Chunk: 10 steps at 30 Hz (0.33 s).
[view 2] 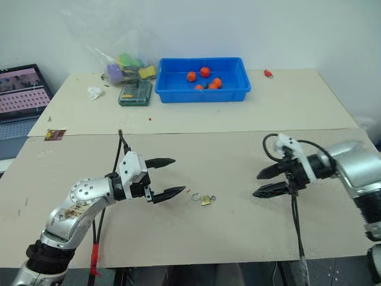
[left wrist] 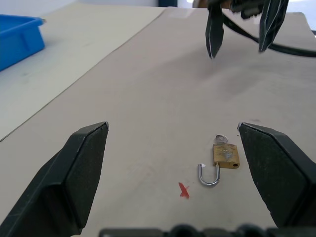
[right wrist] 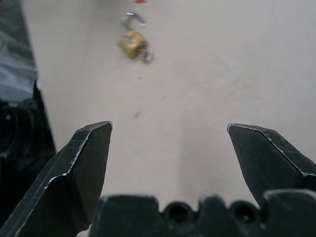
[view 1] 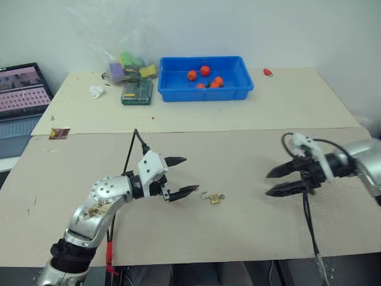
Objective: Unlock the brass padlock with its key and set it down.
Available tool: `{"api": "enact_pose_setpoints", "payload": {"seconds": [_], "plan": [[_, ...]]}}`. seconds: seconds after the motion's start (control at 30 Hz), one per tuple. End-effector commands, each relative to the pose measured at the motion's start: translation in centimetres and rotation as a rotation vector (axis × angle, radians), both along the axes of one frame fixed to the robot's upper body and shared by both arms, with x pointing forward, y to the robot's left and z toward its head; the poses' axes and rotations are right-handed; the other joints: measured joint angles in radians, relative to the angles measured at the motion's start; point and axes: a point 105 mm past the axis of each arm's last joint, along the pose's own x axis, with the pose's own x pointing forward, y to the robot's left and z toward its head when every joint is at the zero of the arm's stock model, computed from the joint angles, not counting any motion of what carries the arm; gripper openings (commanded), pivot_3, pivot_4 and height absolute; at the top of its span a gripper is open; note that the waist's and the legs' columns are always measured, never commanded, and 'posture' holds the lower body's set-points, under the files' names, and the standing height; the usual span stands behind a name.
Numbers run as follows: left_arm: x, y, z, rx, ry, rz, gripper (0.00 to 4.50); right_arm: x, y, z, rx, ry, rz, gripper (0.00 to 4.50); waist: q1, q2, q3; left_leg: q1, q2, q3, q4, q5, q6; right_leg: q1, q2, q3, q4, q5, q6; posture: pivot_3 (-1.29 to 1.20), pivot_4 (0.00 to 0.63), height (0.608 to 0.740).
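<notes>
The brass padlock (view 1: pixel 215 198) lies flat on the beige table, its silver shackle (left wrist: pixel 209 176) swung open. The key (left wrist: pixel 221 140) shows as a small silvery ring at the body's far end, seemingly still in the lock. My left gripper (view 1: pixel 181 176) is open just to the left of the padlock, fingers apart and empty; the lock (left wrist: pixel 226 155) sits on the table between and ahead of them. My right gripper (view 1: pixel 280 181) is open and empty, well off to the right of the padlock (right wrist: pixel 132 44), pointing back toward it.
A blue bin (view 1: pixel 238 89) with orange-red balls stands at the back centre. A plastic bag of blocks (view 1: pixel 128 65) and a green box (view 1: pixel 137 92) sit to its left. A laptop (view 1: pixel 21 95) is at far left. A red scrap (left wrist: pixel 183 190) lies by the shackle.
</notes>
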Motion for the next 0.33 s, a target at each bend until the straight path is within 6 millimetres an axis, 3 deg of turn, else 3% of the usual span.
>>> {"api": "enact_pose_setpoints", "payload": {"seconds": [0.03,0.17,0.33], "plan": [[0.0,0.7,0.6,0.04,0.074,-0.054,4.5,-0.2,1.8,4.0,0.095,-0.253,0.031,4.44,-0.004,0.0,0.0,0.0,0.0,0.0,0.0,0.0,0.0,0.0,0.0,0.0,0.0,-0.003,0.004,0.0,0.15,0.74],[1.0,1.6,1.9,0.049,0.051,-0.033,4.5,-1.1,2.2,4.3,0.12,-0.317,-0.005,4.44,0.017,-0.001,0.0,0.0,-0.001,-0.002,0.001,0.0,0.0,0.001,0.0,0.0,0.001,-0.004,0.007,0.0,0.15,0.74],[2.5,3.1,3.2,-0.003,0.029,0.087,4.5,-2.5,3.4,2.9,0.147,-0.337,-0.015,4.44,0.028,-0.001,0.0,0.0,-0.002,-0.004,0.001,0.0,0.0,0.0,0.0,0.0,0.001,0.0,-0.001,0.0,0.15,0.74]]}}
